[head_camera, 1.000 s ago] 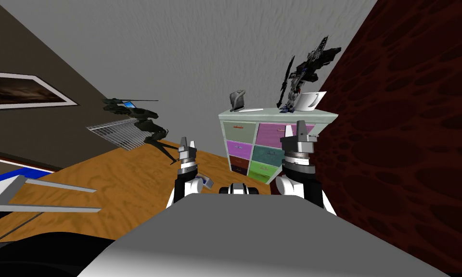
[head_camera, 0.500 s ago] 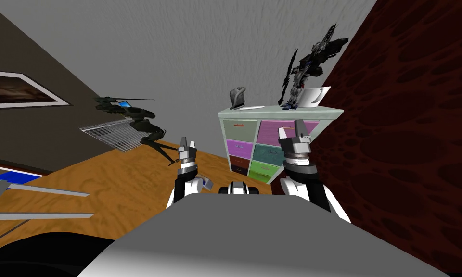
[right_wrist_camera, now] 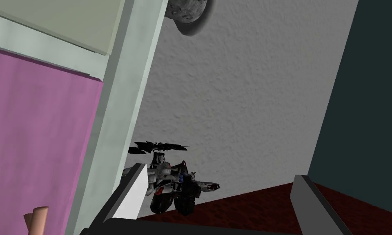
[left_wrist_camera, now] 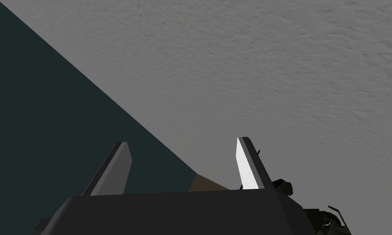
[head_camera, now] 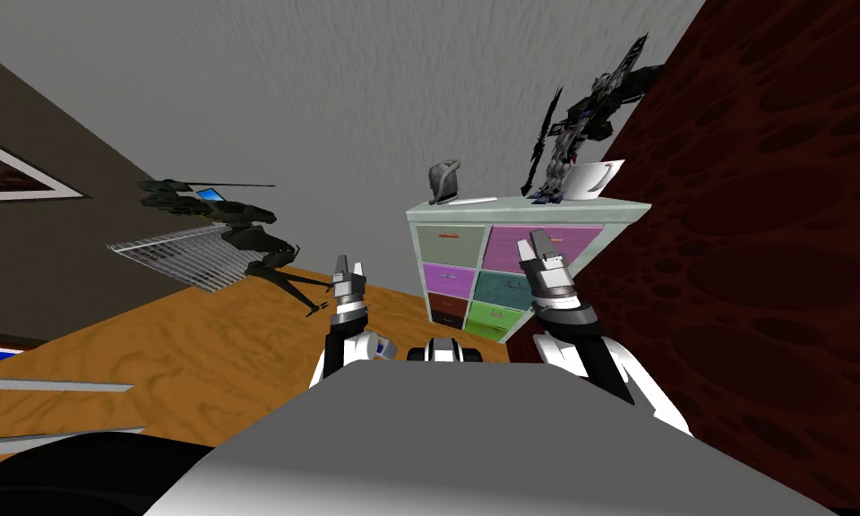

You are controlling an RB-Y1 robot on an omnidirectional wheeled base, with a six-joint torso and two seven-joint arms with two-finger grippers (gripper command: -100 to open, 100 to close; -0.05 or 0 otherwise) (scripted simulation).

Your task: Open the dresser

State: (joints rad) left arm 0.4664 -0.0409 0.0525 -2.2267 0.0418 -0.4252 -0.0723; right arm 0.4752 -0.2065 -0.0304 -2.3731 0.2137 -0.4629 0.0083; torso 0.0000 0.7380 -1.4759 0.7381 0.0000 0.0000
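The grey wall is the biggest thing we see. The dresser [head_camera: 455, 242] stands right beside the dark red one on the wooden floor [head_camera: 195, 358]. Our right hand [head_camera: 537, 246] is up in front of the top pink drawer [right_wrist_camera: 36, 142], fingers wide apart, holding nothing. Our left hand [left_wrist_camera: 181, 167], off to the side, is spread wide too. A white mug [head_camera: 591, 182] and a dark toy [head_camera: 580, 125] sit on the dresser. The drawer's little brown handle [right_wrist_camera: 36, 218] is just beside one right finger.

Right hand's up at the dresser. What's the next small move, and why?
Probably slide the right gripper sideways across the purple drawer until its handle sits between the open fingers. In the wrist view the handle lies outside one finger, and the gap faces the wall past the dresser's frame.
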